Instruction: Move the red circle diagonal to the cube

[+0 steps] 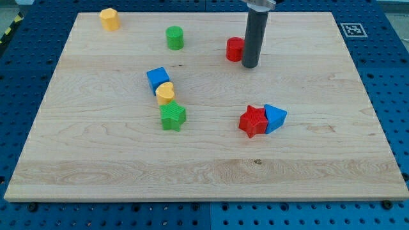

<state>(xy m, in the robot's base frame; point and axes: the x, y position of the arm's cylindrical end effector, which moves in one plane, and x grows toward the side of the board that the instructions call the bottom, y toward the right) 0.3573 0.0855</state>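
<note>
Pressing against the red circle [234,49] from the view's right, my tip [250,66] stands on the wooden worktop [211,172] near the view's top edge, the dark rod rising out of frame above it. No hand is fitted to this arm, so nothing is clenched or released; the rod simply touches, or all but touches, the circle's right-hand flank, partly hiding it.

The task appears barely begun. Taking the blue cube [158,78] as the landmark, the red circle sits well apart from it, up and toward the view's right, with bare wood between them. A yellow block [165,93] of rounded shape rests against the cube's lower right corner, and a green star [172,116] lies just below that, so the lower right diagonal spot is already taken. The cube's upper right corner looks free, with a green cylinder [174,38] farther up from the cube toward the view's top.

Judging by where my tip stands, a push toward the view's left and slightly downward would carry the circle toward that open upper right corner. All of that travel remains to be done.

Elsewhere, a second yellow block [110,19] sits far up and left of the cube, while a red star [253,121] and a blue wedge-like block [275,118] touch each other well to the cube's lower right, out of the likely path.
</note>
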